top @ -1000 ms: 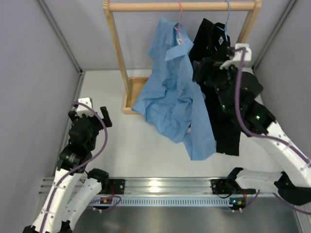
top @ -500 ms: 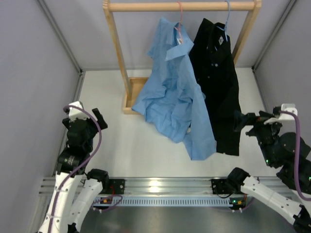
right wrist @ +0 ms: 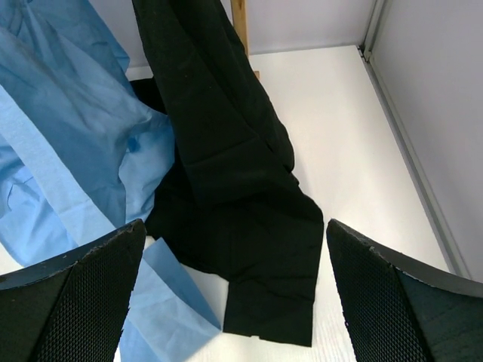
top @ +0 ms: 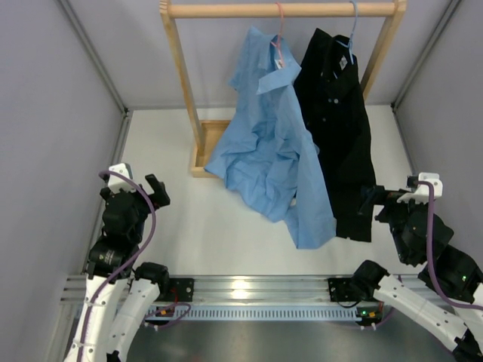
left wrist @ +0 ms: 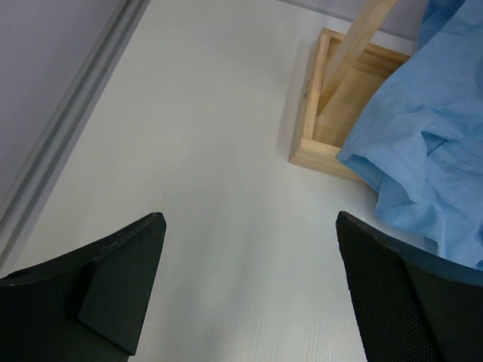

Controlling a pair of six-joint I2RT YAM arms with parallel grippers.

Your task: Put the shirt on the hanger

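Finding shirt (top: 275, 158) hanging crookedly from hanger (top: 279, 38) on rail (top: 226, 10), tail trailing on bench (top: 226, 219). Holding left gripper (left wrist: 249, 294) and right gripper (right wrist: 234, 294) jaws wide apart, empty. Probably checking shoulder seating before finishing.

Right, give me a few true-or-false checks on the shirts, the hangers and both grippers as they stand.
1. The light blue wrinkled button-up shirt hangs from the thin pink wire hanger on the wooden rail. True.
2. The left gripper is shut on that shirt. False: it is open, holding nothing.
3. The black button-up shirt hangs to the blue shirt's right in the top view. True.
4. The right gripper grips the black shirt. False: it is open, holding nothing.
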